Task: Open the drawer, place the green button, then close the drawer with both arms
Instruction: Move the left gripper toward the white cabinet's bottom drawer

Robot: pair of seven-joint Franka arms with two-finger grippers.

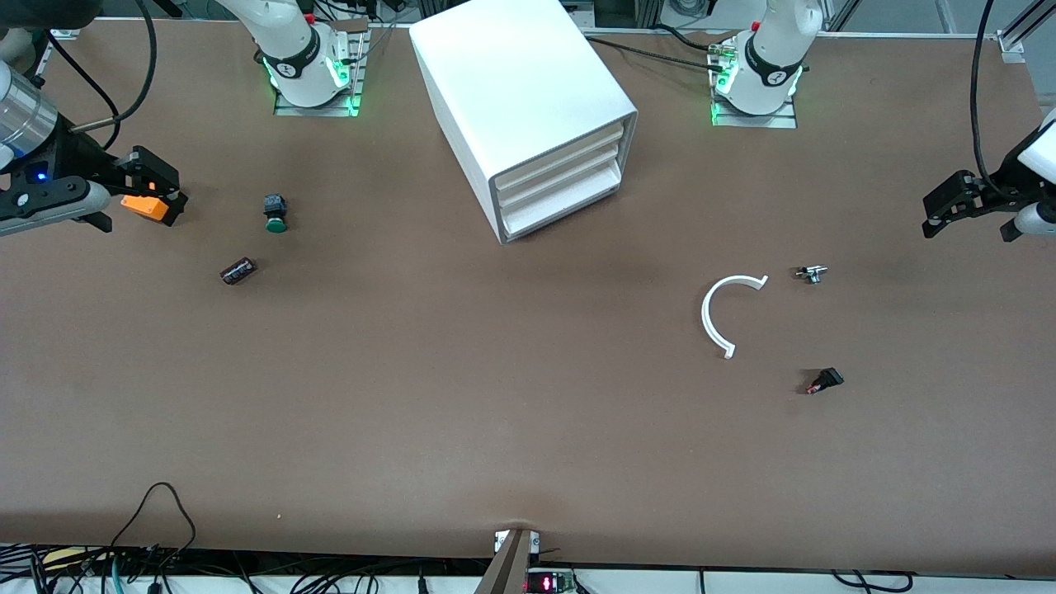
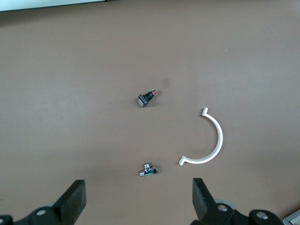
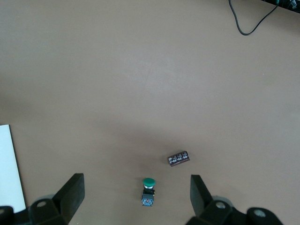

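Currently listed: right end effector (image 1: 153, 194), fingers wide, nothing held, over the right arm's end of the table (image 1: 412, 396); button (image 1: 275, 213) lying just beside it. Drawer (image 1: 561, 202) shut, lowest in the cabinet (image 1: 520, 99). Left end effector (image 1: 957, 202), fingers wide, empty, over the left arm's end.

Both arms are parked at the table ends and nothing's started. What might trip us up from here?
The drawer is shut under two look-alike drawers, so left gripper could pull the wrong one. The button is tiny and lies beside a dark cylinder, so open right gripper may knock it away or grab the wrong part.
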